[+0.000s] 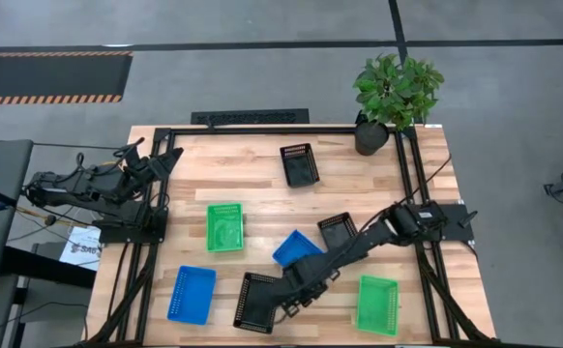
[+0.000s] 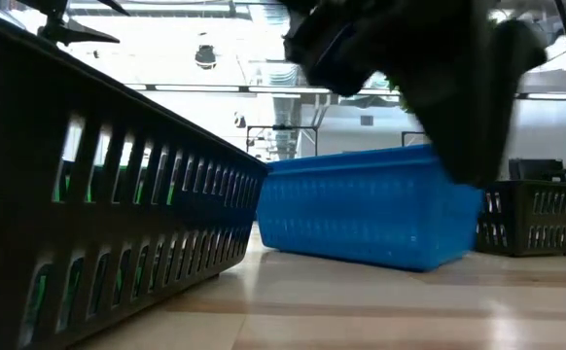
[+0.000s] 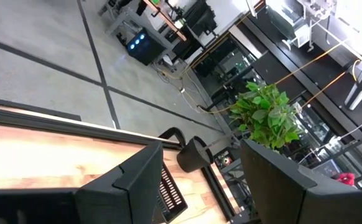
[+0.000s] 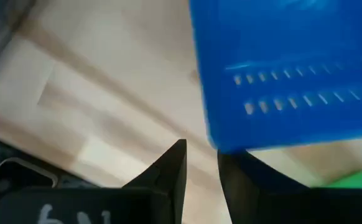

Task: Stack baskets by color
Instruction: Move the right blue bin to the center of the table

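Blue basket (image 4: 293, 68) lies tilted on the wood just ahead of the right gripper (image 4: 201, 152). The fingers stand slightly apart, bare table showing in the gap and nothing clamped. I cannot tell whether one fingertip touches the basket's edge.

From above, a black basket (image 1: 257, 302) sits right beside this gripper (image 1: 294, 290) on its other side, and a second black basket (image 1: 337, 230) lies alongside the arm. Farther out lie a green basket (image 1: 377, 304), another green (image 1: 225, 227), a blue (image 1: 192, 294) and a black (image 1: 299, 164). Each lies singly, open side up.

Left gripper (image 1: 165, 155) is parked at the table edge, fingers half open.
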You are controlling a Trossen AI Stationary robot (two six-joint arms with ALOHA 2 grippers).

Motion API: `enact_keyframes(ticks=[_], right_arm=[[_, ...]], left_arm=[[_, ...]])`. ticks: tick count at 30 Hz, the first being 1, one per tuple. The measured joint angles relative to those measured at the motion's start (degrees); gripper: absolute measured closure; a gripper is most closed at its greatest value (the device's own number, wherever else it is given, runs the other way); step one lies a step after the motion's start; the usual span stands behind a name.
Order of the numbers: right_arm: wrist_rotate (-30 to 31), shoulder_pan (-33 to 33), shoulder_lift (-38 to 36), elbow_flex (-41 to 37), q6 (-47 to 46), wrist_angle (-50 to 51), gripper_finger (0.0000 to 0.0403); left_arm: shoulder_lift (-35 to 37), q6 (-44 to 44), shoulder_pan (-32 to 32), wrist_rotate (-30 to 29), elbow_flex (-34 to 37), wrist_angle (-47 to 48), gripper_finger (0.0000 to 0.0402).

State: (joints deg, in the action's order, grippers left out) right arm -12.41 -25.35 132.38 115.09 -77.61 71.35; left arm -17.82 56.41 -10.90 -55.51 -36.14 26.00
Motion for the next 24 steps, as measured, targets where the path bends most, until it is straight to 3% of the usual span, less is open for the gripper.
enact_keyframes(ticks=[11,24], right_arm=[[2.44,7.89,0.0,0.0,10.72,-2.16,0.0292],[3.4,16.04,0.0,0.97,19.62,-14.39,0.0292]], left_arm=[[-0.01,-1.27,0.0,0.22,0.0,0.07,0.0198],[0.0,-1.37,0.0,0.13,0.0,0.07,0.0198]])
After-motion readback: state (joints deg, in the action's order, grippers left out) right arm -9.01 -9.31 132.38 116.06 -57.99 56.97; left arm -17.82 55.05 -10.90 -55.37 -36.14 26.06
